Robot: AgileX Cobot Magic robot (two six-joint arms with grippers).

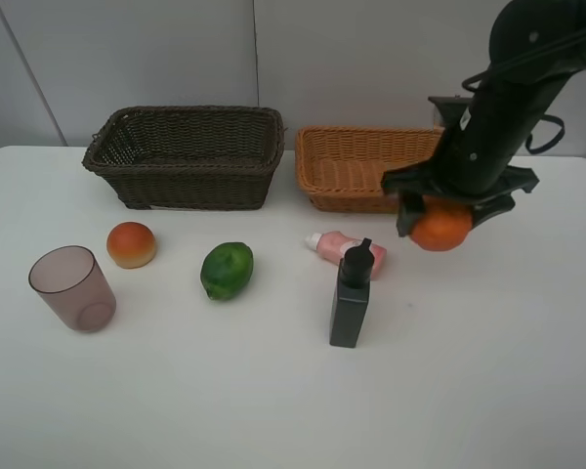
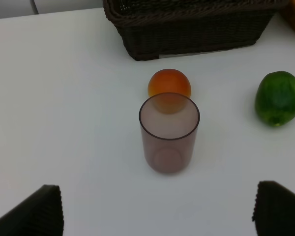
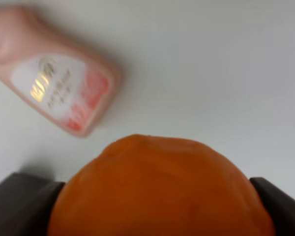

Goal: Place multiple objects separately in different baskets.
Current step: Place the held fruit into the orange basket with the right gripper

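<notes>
The orange (image 1: 439,227) is squeezed between the two fingers of the right gripper (image 1: 448,215), up off the table (image 1: 488,381). It hangs by the near right corner of the light basket (image 1: 317,188). The pink bottle (image 1: 330,244) lies to its left, and the black bottle (image 1: 350,305) stands nearer. Further left sit the lime (image 1: 227,270), the red-orange fruit (image 1: 131,243) and the cup (image 1: 73,288). The dark basket (image 1: 186,184) is left of the light one. The left gripper (image 2: 160,211) is wide open and holds nothing, close to the cup.

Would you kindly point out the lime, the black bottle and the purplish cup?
lime (image 1: 227,270), exterior high view, middle of its skin.
black bottle (image 1: 350,311), exterior high view, front of its body.
purplish cup (image 2: 169,150), left wrist view, its side wall.
</notes>
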